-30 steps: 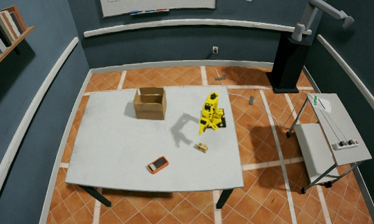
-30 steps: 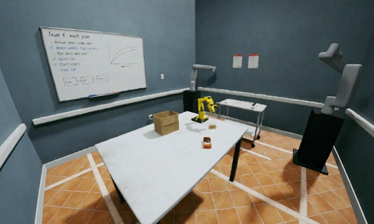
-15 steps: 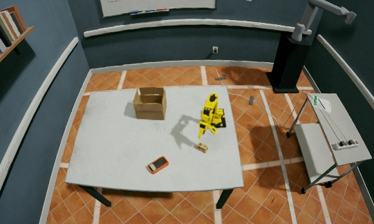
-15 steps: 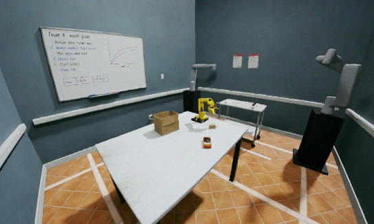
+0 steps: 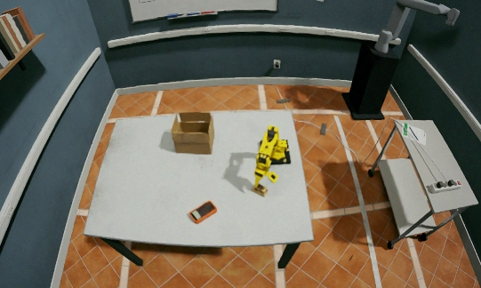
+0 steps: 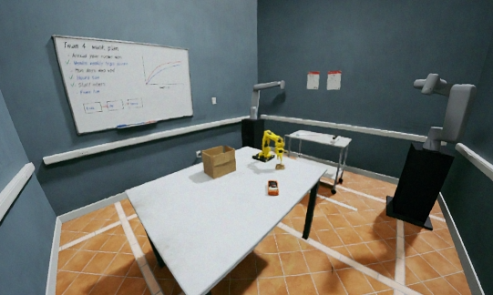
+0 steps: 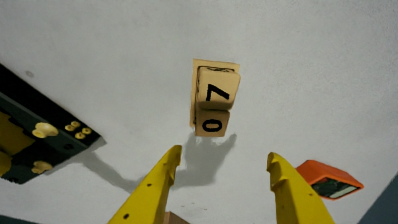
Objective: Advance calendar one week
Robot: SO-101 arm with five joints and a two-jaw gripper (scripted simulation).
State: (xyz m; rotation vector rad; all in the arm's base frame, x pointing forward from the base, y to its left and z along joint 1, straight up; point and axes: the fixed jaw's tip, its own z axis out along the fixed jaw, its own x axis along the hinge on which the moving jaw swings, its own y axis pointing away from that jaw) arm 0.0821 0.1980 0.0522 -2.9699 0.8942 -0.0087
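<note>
On my left, a brown, open-topped cardboard box stands on the smooth pale table. Farther right, the blocky wood-toned calendar (its cubes show 0 and 7) lies ahead of my parted, empty yellow jaws, between their lines but beyond the tips.

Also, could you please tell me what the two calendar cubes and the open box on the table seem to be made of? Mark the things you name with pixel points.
The cubes [image 7: 219, 89] [image 7: 212, 123] look like pale wood, matte and smooth, judging by their even tan faces and softened edges, though painted plastic is possible. The box [image 5: 193, 146] [image 6: 219, 165] is probably cardboard: dull brown, thin-walled, with a horizontal line across its side.
</note>
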